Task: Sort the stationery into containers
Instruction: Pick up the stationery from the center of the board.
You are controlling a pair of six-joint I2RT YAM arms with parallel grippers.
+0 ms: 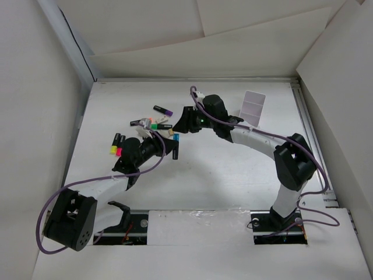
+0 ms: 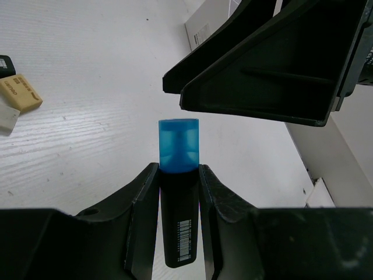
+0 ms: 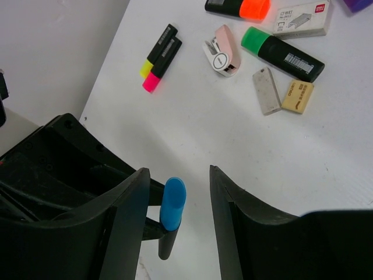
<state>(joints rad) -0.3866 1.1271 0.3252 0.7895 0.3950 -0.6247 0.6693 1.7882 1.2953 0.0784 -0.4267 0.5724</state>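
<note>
While my left gripper point(image 2: 178, 174) is clamping the black body of the blue-capped marker point(image 2: 178, 146), with the cap sticking out past its jaws, I am reading this as a hand-over in mid-air. The right gripper point(image 3: 178, 172) is closing on that marker's cap with its jaws about half open.

What is worrying me is alignment. In the right wrist view the cap is sitting nearer one finger than the other, so that finger is likely to touch first and lever the marker sideways in the left jaws. From the left wrist view, the right fingers are looking apart from the cap, and I cannot tell how far it is reaching in between them. If they are closing on the cap alone, the smooth plastic may slip, or the cap may pull off the body.

Letting go on the left too early is the other risk. The marker would drop to the surface point(image 1: 233, 175) below it, away from the white box point(image 1: 253, 108), which is lying well apart from it, beyond the right wrist. The two sets of fingers are also crowding each other around the marker and could clash.
</note>
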